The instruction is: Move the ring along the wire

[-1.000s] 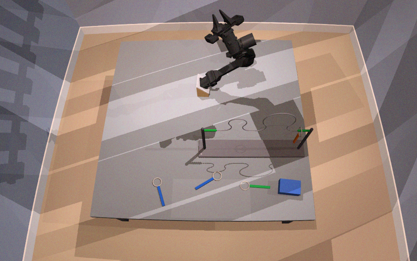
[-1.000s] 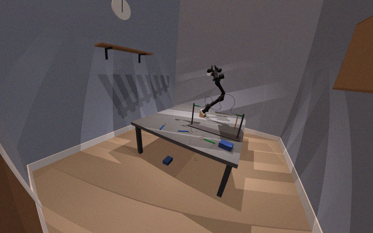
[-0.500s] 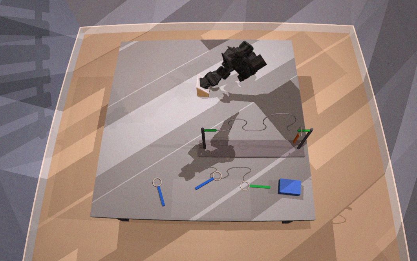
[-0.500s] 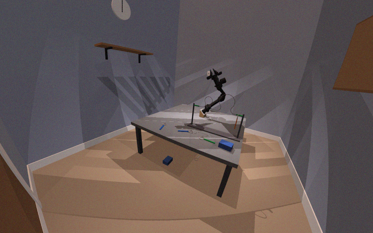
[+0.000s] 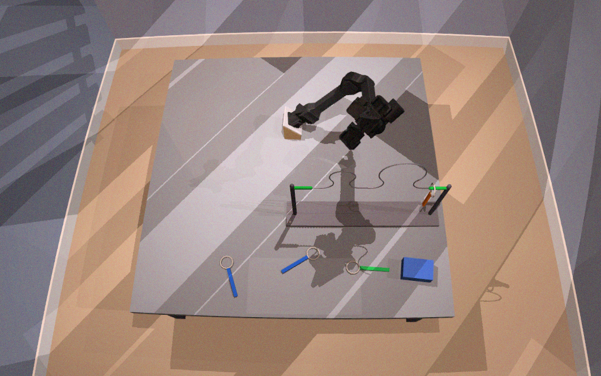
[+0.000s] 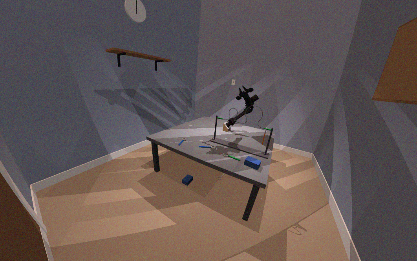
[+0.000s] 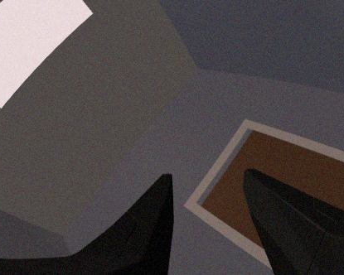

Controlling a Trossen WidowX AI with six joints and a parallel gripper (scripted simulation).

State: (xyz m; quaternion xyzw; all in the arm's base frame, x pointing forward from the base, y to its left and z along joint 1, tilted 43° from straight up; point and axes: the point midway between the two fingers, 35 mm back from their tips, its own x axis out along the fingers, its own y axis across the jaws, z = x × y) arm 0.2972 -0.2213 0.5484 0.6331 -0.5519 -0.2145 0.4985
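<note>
The ring (image 5: 434,190) hangs around the right green part (image 5: 443,188) (image 6: 268,129) beside the right post (image 5: 439,200) (image 6: 269,141). Its orange handle (image 5: 426,199) (image 6: 264,136) slants down below the wire. The thin grey wire (image 5: 368,188) curves across to the left green part (image 5: 303,188) (image 6: 219,118) at the left post (image 5: 293,201) (image 6: 215,128). My gripper (image 7: 208,180) (image 6: 241,87) is partly open and empty, raised high above the table, away from the handle. Only wall and ceiling surfaces show beyond its fingers in the wrist view. Its fingertips are hard to make out in the top view.
Two blue-handled rings lie on the table, one at the front left with its handle (image 5: 231,282) and one nearer the middle with its handle (image 5: 294,264). A green-handled ring, its handle (image 5: 374,268) pointing right, lies beside a blue block (image 5: 417,269) (image 6: 252,162). The posts stand on a dark base.
</note>
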